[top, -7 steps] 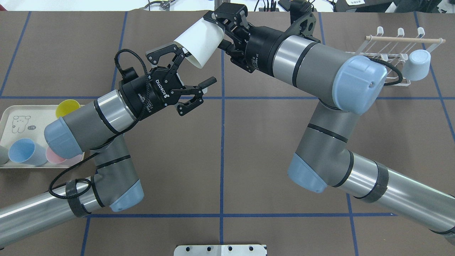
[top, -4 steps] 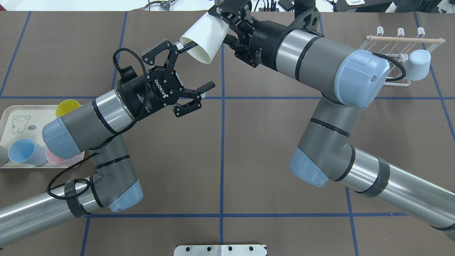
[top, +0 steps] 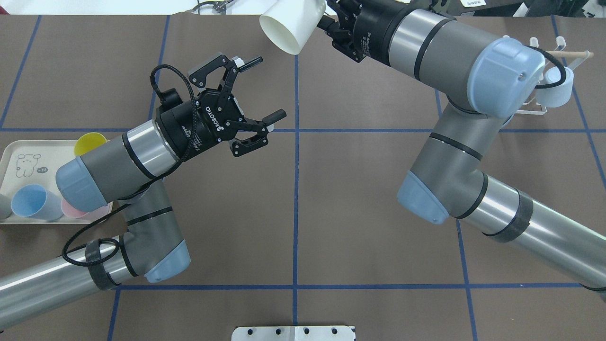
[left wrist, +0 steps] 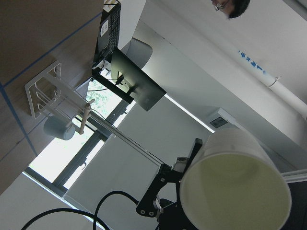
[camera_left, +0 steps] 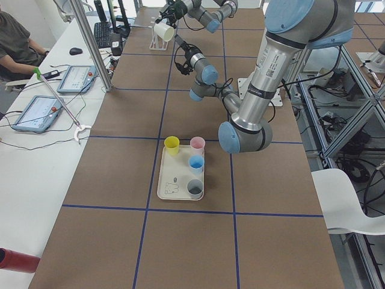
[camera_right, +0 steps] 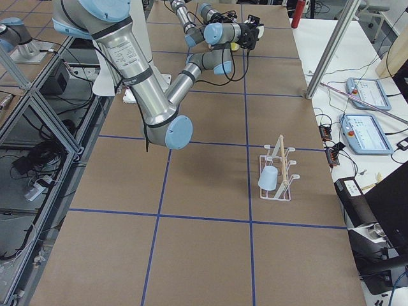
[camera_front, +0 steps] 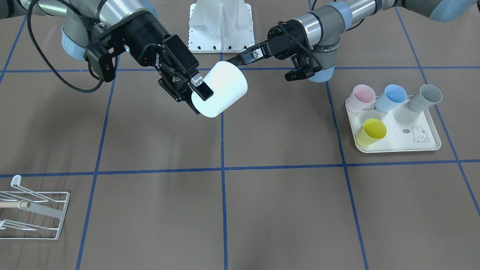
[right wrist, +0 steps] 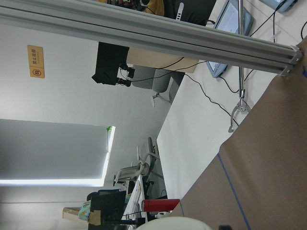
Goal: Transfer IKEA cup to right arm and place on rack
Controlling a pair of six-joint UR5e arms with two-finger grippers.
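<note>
Tool first: the right tool is closed on the white cup, one black pad pressed flat to the outer wall near the closed end. The left tool stands wide open and holds nothing; it is clear of the cup, with the cup's mouth turned its way. The cup hangs in the air over the far middle of the desk, carried by the right arm and well apart from the rack in the far right corner.

The handover looks done; the carry and the placing remain. The main danger is slip. The wall is smooth and tapers, so a grip near the narrow end could let the cup slide out during a fast swing. At the rack a pale cup already sits on one prong, so aiming there would knock both. A mouth left tilted would catch the wire or the wooden dowel rather than drop over a prong.

The cup is plain, matt white and looks like light plastic, unmarked, with a thin round rim. Pink, blue, grey and yellow ones stand on the cream tray.
</note>
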